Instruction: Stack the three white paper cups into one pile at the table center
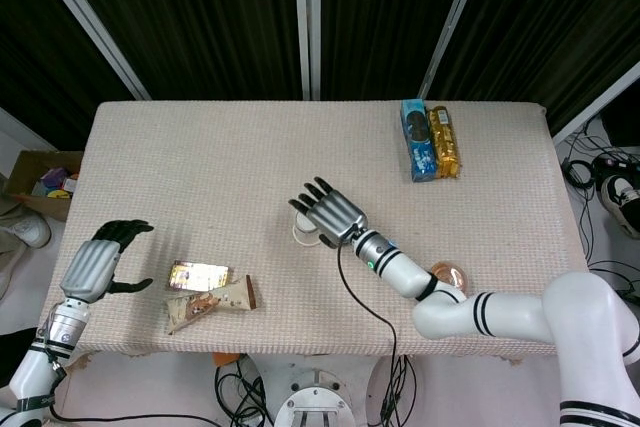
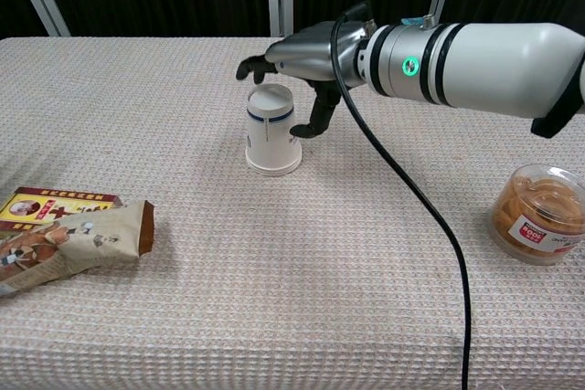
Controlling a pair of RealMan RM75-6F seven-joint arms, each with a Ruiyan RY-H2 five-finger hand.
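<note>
- Cups (image 2: 271, 128) stand nested, upside down, as one pile near the worktop (image 2: 302, 262) centre.
- Right hand (image 2: 302, 57) hovers just above the pile, fingers spread, holding nothing.
- Left hand (image 1: 97, 265) idles at the worktop's edge, open and empty.
- Stacking looks done; next, lift the right hand clear without nudging the pile.

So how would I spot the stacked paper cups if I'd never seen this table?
Look near the middle of the beige table, just under the right hand. The white paper cup stack stands upside down there, the only white thing, with a dark band.
</note>
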